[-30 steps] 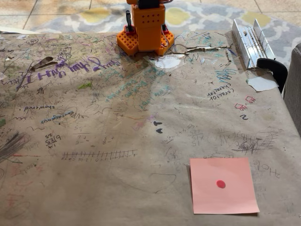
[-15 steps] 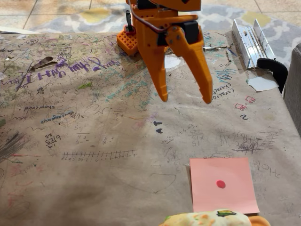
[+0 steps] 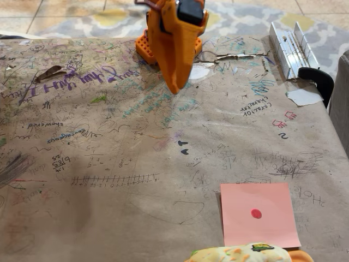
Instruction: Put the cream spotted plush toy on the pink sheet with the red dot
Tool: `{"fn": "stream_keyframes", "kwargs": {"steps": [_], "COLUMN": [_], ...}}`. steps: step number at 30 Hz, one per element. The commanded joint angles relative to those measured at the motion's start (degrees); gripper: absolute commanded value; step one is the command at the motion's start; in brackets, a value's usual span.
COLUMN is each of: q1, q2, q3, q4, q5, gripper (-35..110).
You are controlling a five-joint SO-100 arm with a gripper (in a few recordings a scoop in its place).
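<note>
Jaws (image 3: 175, 87) look clenched and empty, well apart from cream spotted plush toy (image 3: 240, 254).

Tabletop (image 3: 109, 164): brown kraft paper cover, densely scribbled with pen and marker writing. Floor beyond the far edge: pale tiles under a grey rug with white and yellow pattern (image 3: 240, 19). Right edge: aluminium rail (image 3: 289, 46), black clamp (image 3: 319, 79), white paper scrap (image 3: 304, 97). Soft, even light.
</note>
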Motion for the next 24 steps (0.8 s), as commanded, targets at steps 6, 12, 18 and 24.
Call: {"fn": "stream_keyframes", "kwargs": {"steps": [6, 12, 18, 24], "q1": [4.31, 6.77, 6.77, 5.36], "q2": [30.59, 30.5, 30.5, 30.5], "q3": [8.0, 8.0, 8.0, 8.0], "q4": [22.41, 25.49, 25.49, 25.58], "q5": [21.88, 24.43, 24.52, 23.12], "gripper": [0, 0, 0, 0]}}
